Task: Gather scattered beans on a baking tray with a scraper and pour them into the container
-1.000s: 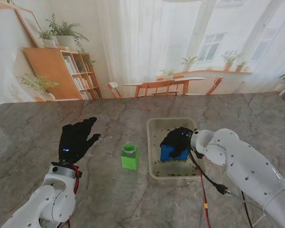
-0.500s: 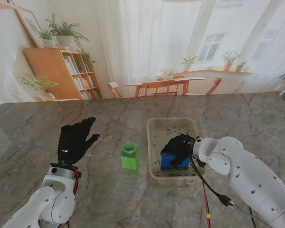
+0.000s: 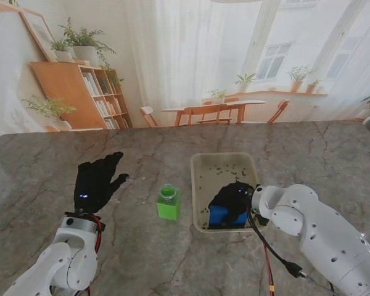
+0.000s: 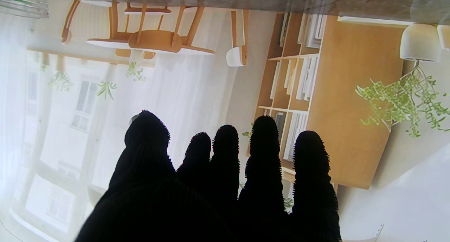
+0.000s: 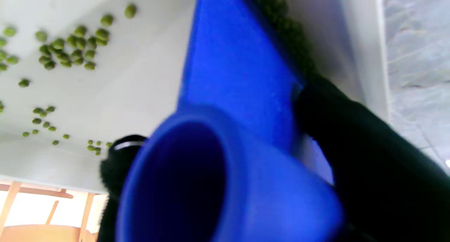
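With the blue scraper grasped by the right hand at the tray's near wall, left hand released over the bench, beans could be flicked over the rim or left behind if pushed too fast, w/ the green container just left.

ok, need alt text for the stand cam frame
The right hand holds a blue scraper in the near end of a white tray scattered with green beans. A green container stands left of the tray, and the left hand is open over the marble table.
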{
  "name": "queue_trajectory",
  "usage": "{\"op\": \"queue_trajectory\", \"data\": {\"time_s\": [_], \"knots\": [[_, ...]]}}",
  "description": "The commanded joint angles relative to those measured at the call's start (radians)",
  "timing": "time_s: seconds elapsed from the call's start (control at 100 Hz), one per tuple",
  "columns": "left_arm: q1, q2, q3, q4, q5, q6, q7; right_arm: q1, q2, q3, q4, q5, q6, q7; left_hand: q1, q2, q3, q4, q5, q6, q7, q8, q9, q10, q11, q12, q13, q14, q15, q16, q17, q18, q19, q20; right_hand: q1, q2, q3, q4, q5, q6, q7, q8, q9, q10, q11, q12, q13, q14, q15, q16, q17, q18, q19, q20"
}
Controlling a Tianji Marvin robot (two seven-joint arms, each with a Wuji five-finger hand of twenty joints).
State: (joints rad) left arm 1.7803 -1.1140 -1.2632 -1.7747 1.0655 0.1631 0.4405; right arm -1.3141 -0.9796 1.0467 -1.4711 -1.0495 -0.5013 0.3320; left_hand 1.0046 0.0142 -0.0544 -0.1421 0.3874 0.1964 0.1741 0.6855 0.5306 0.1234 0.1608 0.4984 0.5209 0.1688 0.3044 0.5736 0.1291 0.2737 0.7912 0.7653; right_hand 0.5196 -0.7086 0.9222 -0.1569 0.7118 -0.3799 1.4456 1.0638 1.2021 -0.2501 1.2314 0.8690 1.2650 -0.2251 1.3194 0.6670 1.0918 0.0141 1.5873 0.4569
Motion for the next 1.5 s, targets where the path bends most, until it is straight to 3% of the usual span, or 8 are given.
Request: {"op": "queue_trajectory", "data": {"time_s": [0.0,1.22,1.49], "knots": [[0.010,-0.004,-0.001,-0.005,0.002,0.000,0.003,-0.017,0.005,-0.001,-0.003,0.007,0.002,0.023,-0.006,0.061,0.007,0.095,0.010,0.013,0.001,-0.007,0.007,0.004,-0.013,-0.004,0.008,0.007,0.003,0.009,-0.015,0.021,-0.022,0.021,0.029,-0.009,0.049,-0.007,0.025,-0.005,-0.006,-0.026,0.067,-0.004,0.035,0.006,0.069,-0.259,0.139,0.054,0.046,-0.040,0.061,0.027],[0.015,-0.004,-0.005,-0.008,0.002,0.000,0.005,-0.035,0.003,-0.016,-0.026,0.093,0.030,0.062,-0.007,0.062,0.007,0.096,0.010,0.015,0.000,-0.008,0.006,0.004,-0.014,-0.005,0.011,0.008,0.005,0.011,-0.013,0.023,-0.022,0.023,0.036,-0.017,0.054,-0.010,0.039,0.020,-0.013,-0.020,0.098,0.005,0.021,0.005,0.069,-0.280,0.156,0.080,0.055,-0.064,0.109,0.025],[0.015,-0.004,-0.004,-0.009,0.004,-0.001,0.001,-0.028,-0.004,0.005,-0.036,-0.065,0.036,-0.054,-0.005,0.062,0.007,0.096,0.011,0.014,0.001,-0.007,0.007,0.005,-0.013,-0.004,0.011,0.009,0.005,0.011,-0.013,0.023,-0.021,0.023,0.044,-0.021,0.059,-0.011,0.038,0.018,-0.014,-0.019,0.091,0.007,0.022,0.008,0.069,-0.277,0.149,0.079,0.051,-0.061,0.098,0.017]]}}
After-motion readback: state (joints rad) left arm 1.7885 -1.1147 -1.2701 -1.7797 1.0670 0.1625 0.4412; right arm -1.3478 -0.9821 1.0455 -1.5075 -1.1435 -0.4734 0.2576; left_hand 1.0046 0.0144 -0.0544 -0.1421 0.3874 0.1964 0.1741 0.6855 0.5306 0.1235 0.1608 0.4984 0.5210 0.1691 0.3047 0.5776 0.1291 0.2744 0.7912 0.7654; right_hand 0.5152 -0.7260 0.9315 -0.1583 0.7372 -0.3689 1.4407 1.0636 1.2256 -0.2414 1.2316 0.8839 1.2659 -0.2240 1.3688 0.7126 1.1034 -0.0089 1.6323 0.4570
